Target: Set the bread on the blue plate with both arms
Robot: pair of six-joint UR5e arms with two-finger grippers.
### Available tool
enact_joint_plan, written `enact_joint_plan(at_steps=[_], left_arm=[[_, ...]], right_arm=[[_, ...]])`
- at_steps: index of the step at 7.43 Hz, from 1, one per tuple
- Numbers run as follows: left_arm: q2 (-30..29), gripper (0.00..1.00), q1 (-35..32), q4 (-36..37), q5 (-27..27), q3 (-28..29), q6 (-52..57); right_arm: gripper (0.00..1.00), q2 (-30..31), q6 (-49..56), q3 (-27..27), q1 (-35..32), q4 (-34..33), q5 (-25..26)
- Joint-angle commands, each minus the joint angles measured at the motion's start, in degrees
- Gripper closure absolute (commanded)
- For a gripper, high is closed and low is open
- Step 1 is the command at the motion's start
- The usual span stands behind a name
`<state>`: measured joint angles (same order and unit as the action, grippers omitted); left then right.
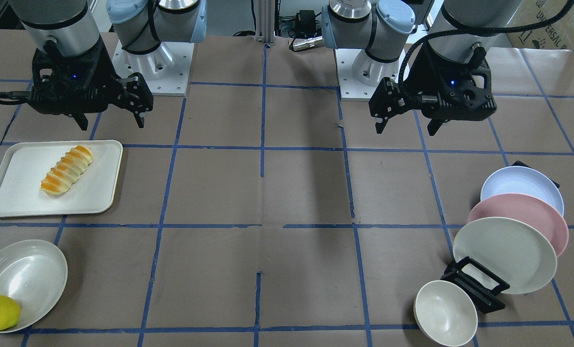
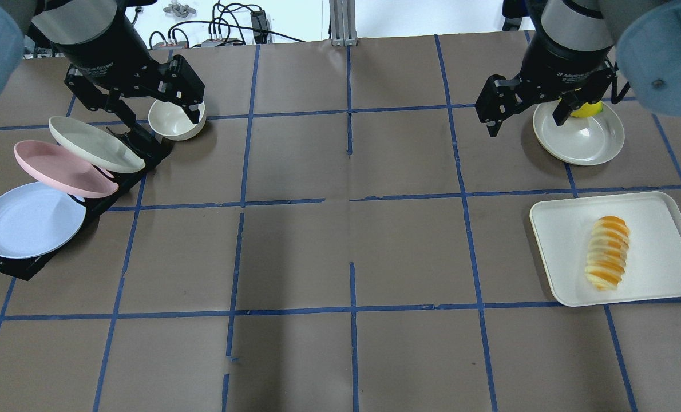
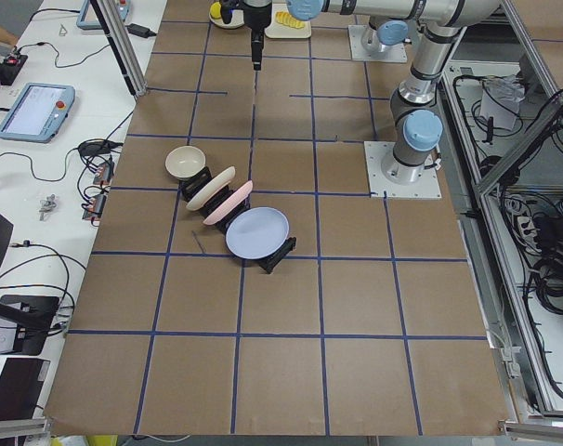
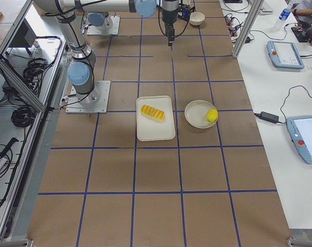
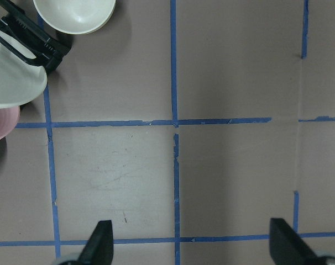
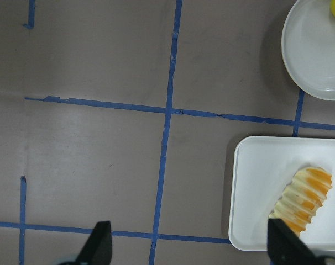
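Start, seemingly — saw bread (image 1: 67, 169) untouched on tray (image 1: 7, 193), blue plate (image 1: 521, 188) racked well apart. Found left gripper (image 1: 406, 130), right gripper (image 1: 112, 124) spread wide (both empty); needed descents onto each next.

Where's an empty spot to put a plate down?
The big middle of the table is bare, from the plate rack across to the white tray. It's crowded at the rack end, with the blue plate, and at the tray end, with the bread and lemon dish.
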<state>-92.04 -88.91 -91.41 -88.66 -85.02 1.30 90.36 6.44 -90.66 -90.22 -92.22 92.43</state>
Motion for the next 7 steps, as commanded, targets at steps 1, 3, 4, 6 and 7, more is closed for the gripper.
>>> enact_joint_plan(at_steps=[1, 3, 4, 6, 7], left_arm=[[0.9, 0.00, 0.0, 0.5, 0.0, -1.4, -0.2], [1.1, 0.00, 3.9, 0.8, -1.8, -0.3, 6.6], [1.1, 0.00, 9.6, 0.6, -2.2, -0.3, 13.1], [0.5, 0.00, 21.0, 0.3, -1.5, -0.1, 24.0], [0.0, 0.00, 26.4, 0.3, -1.4, -0.1, 29.0]], right_arm=[[0.00, -0.2, 0.7, -0.1, 0.0, -0.2, -0.1], [0.01, 0.0, 8.5, -0.7, 6.3, -0.3, 0.0], [0.02, 0.3, 13.8, -2.0, 12.4, -0.6, -0.2], [0.04, 1.2, 22.5, -5.6, 19.5, -3.6, -0.1], [0.05, 1.9, 25.9, -9.4, 21.0, -7.9, 0.9]])
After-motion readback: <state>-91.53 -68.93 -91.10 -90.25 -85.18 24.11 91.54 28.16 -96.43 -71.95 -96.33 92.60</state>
